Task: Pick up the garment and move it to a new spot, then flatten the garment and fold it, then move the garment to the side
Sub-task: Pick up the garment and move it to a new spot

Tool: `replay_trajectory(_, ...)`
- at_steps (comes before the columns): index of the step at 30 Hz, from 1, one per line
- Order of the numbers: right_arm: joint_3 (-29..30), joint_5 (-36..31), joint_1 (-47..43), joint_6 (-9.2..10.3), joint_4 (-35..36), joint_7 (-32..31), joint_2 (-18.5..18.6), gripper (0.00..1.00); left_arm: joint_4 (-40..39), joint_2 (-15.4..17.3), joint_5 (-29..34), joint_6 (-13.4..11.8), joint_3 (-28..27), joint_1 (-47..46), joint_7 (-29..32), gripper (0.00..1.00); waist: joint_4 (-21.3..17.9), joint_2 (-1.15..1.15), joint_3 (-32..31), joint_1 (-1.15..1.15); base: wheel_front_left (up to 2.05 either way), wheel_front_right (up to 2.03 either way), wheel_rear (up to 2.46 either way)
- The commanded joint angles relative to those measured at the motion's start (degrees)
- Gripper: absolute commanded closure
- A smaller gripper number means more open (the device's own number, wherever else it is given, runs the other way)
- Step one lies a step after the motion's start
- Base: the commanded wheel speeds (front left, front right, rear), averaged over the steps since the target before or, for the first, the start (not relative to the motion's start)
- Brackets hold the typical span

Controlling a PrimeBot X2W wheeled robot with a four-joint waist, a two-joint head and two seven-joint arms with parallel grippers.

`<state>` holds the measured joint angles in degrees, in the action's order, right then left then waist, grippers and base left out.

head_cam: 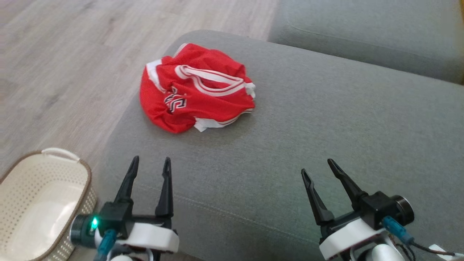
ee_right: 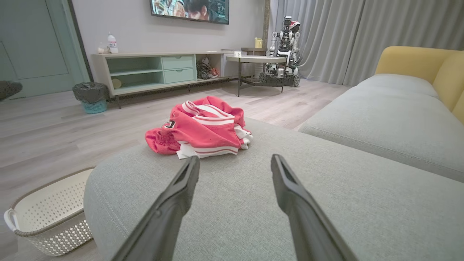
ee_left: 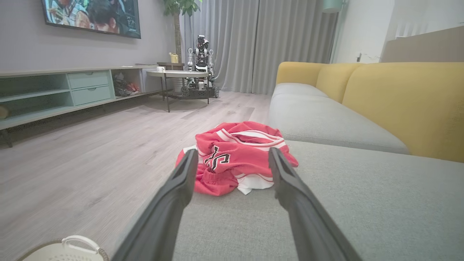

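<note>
Though far off, bin (ee_right: 90,95) beyond garment (ee_right: 203,127)

Pale wood-plank floor (head_cam: 54,54) lies beside a grey fabric sofa (head_cam: 326,127) with mustard-yellow backrests (ee_left: 398,105); grey floor-length curtains (ee_left: 261,43), a long mint-green low cabinet (ee_right: 152,70) and a wall-mounted television (ee_right: 190,9) line the far walls

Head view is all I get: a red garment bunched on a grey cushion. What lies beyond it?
Observer: Past the garment, floor, then another robot by grey curtains.
Operator: Anything on the wall?
Observer: A TV, switched on.
Operator: Other things on the floor?
Observer: A bin with a black liner, beside a low cabinet.
</note>
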<state>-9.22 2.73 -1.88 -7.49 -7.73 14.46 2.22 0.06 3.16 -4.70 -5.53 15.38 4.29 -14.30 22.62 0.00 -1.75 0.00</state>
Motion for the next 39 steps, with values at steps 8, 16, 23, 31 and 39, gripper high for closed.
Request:
replay_trajectory(8,-2.1,1.2,1.7,0.00,2.4,0.5,0.7,0.00,-4.5,0.2,2.3,-0.1,-4.6,-3.1,-0.7,0.00,0.8,0.00,1.0,0.00,0.00,0.00,0.00)
replay_trajectory(16,-1.4,-2.0,3.8,0.00,2.8,0.5,0.7,0.00,-5.2,1.9,-0.5,5.0,-11.1,-17.4,-0.7,0.00,-2.2,0.00,8.6,0.00,0.00,0.00,0.00)
replay_trajectory(23,-1.2,-4.4,9.2,0.00,4.6,0.5,3.6,0.00,13.9,5.5,-6.2,11.3,-13.7,-40.2,1.0,0.00,-6.5,0.00,20.4,0.00,0.00,0.00,0.00)
replay_trajectory(31,-0.2,-5.0,13.5,0.00,6.8,0.5,6.6,0.00,36.5,9.4,-10.1,12.8,-9.8,-59.0,12.6,0.00,-9.2,0.00,28.9,0.00,0.00,0.00,0.00)
replay_trajectory(39,0.2,-4.8,15.8,0.00,9.5,0.5,7.5,0.00,52.1,9.0,-16.6,13.0,-6.0,-68.1,19.4,0.00,-10.3,0.00,34.3,0.00,0.00,0.00,0.00)
